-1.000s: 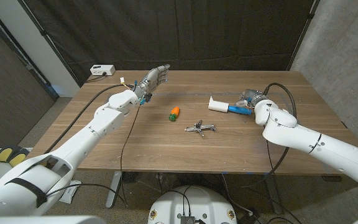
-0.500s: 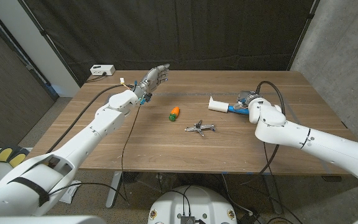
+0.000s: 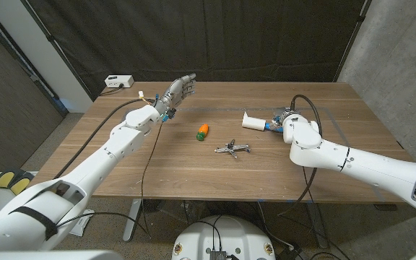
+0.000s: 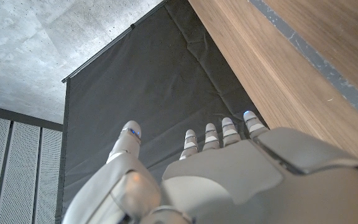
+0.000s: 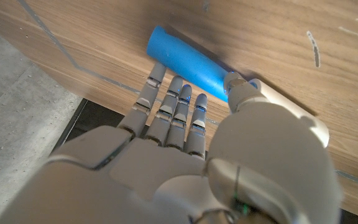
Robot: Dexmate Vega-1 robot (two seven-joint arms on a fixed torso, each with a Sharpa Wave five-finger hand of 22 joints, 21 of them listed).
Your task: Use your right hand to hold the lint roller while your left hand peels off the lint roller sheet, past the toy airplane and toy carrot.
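Observation:
The lint roller lies on the table's far right, its white roll (image 3: 253,121) pointing left and its blue handle (image 3: 271,127) toward my right hand (image 3: 285,118). In the right wrist view my right hand (image 5: 185,162) reaches over the blue handle (image 5: 182,65) with fingers (image 5: 173,106) stretched out straight and the thumb tip against the handle; nothing is gripped. The orange toy carrot (image 3: 203,131) and the grey toy airplane (image 3: 232,149) lie mid-table. My left hand (image 3: 180,89) hovers over the far left of the table, fingers apart and holding nothing, as the left wrist view shows (image 4: 229,168).
A white box (image 3: 118,81) with a cable sits on the table's far left corner. A black curtain (image 3: 215,36) hangs behind the table (image 3: 193,173). A black cable loops over my right arm near the roller.
My right forearm has swung left, closer to the lint roller, with the hand staying at the blue handle. The left arm, carrot and airplane have not moved.

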